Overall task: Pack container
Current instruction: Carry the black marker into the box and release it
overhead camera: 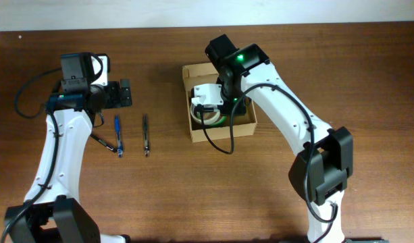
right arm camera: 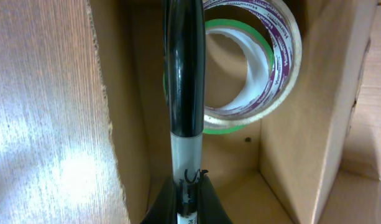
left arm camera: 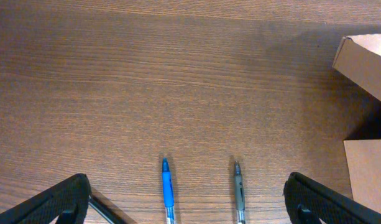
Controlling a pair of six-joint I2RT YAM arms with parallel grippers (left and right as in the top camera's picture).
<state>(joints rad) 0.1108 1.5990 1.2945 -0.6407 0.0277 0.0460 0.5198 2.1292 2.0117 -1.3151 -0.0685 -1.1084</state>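
**Overhead view.** The container (overhead camera: 220, 133), an open tan cardboard box, sits on the bench (overhead camera: 342, 74) just above and right of frame centre. The right arm comes in from the lower right and bends down over the box. Its wrist covers most of the interior, so the right gripper (overhead camera: 219, 108) cannot be judged from here. An arc of white tape roll (overhead camera: 208, 116) shows inside the box beneath the wrist. The left gripper (overhead camera: 125, 94) hangs over bare bench at the upper left, well apart from the container. Below it lie a blue pen (overhead camera: 118, 135) and a dark pen (overhead camera: 146, 133), roughly parallel, with a third black pen (overhead camera: 102, 142) angled to the left of the blue one.

**Left wrist view.** The left gripper (left arm camera: 189, 186) is spread wide and holds nothing, its two fingers at the lower corners of the frame. The blue pen (left arm camera: 168, 193) and the dark pen (left arm camera: 238, 190) lie between them on the bench. Parts of the container (left arm camera: 364, 59) show along the right edge.

**Right wrist view.** The right gripper (right arm camera: 189, 202) is closed around a black marker (right arm camera: 185, 87), held roughly level above the container (right arm camera: 302, 137). Behind the marker, the white tape roll (right arm camera: 286, 50) rests against a green tape roll (right arm camera: 224, 129) at the far end of the box.
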